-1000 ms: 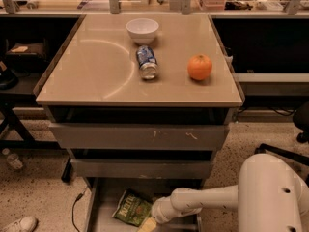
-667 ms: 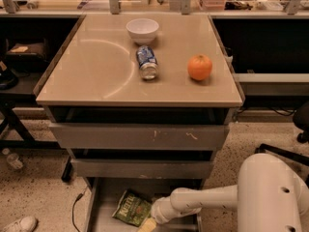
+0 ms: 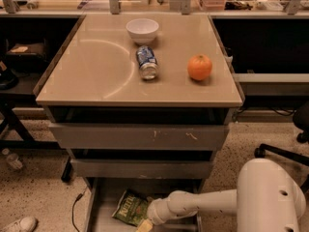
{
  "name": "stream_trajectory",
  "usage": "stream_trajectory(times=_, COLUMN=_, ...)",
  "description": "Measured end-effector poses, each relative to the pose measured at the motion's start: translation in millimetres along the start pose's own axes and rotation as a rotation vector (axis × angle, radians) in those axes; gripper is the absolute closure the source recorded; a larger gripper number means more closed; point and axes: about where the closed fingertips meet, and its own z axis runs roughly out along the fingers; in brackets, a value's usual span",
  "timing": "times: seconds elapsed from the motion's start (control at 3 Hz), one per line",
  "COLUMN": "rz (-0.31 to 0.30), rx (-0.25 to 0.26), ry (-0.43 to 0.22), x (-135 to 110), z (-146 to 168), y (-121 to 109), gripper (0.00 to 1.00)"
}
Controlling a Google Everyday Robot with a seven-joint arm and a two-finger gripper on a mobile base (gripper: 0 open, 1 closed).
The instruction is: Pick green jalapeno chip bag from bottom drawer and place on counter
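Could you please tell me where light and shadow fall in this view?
Camera view: the counter is brightly lit and glossy; the orange and the can cast short shadows on it; the bottom drawer lies dimmer, where the gripper sits beside the green jalapeno chip bag at the lower edge.

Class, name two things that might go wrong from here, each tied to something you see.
1. The claw sits at the edge of the green jalapeno chip bag in the bottom drawer; it may shove the bag instead of gripping it.
2. Lifting out, the arm might catch the middle drawer just above.
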Motion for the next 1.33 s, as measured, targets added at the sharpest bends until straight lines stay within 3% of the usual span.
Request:
stream_trajectory(times=0.67, rz=-0.056, rx=0.076, ry=-0.031, x=-11.5, z=23.5, y=-18.1, gripper=0.0)
stream_trajectory(times=1.33, rz=-0.08, rx=0.114, ry=-0.029, x=-13.2, z=46.4, y=-35.0, gripper=0.0)
